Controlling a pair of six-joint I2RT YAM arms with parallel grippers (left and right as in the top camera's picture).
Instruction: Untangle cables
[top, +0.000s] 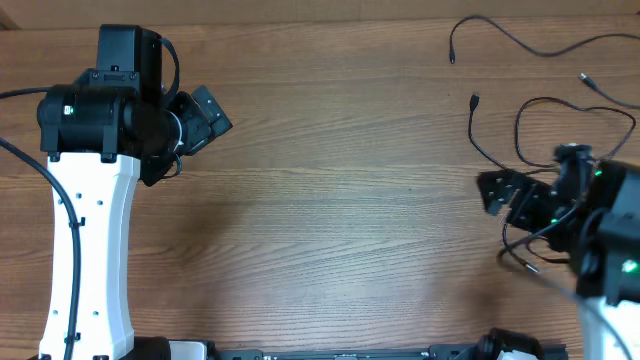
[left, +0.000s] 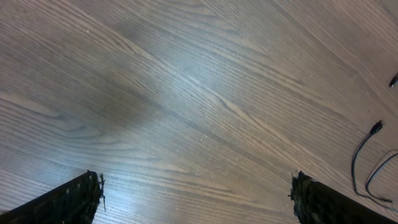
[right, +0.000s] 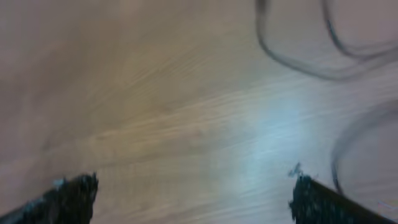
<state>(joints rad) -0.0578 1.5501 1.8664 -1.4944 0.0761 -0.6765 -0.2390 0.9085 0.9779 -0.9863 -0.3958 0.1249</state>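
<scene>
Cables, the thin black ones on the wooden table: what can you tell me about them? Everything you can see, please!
The thin black cables are bendy cords lying flat on the brown wooden table, all on its right side. One strand curves along the far edge. Others make loose loops that cross each other and run under the white and black right arm. Small plug ends show, and one silver-tipped end lies apart. They are spread out, not bunched tight.
</scene>
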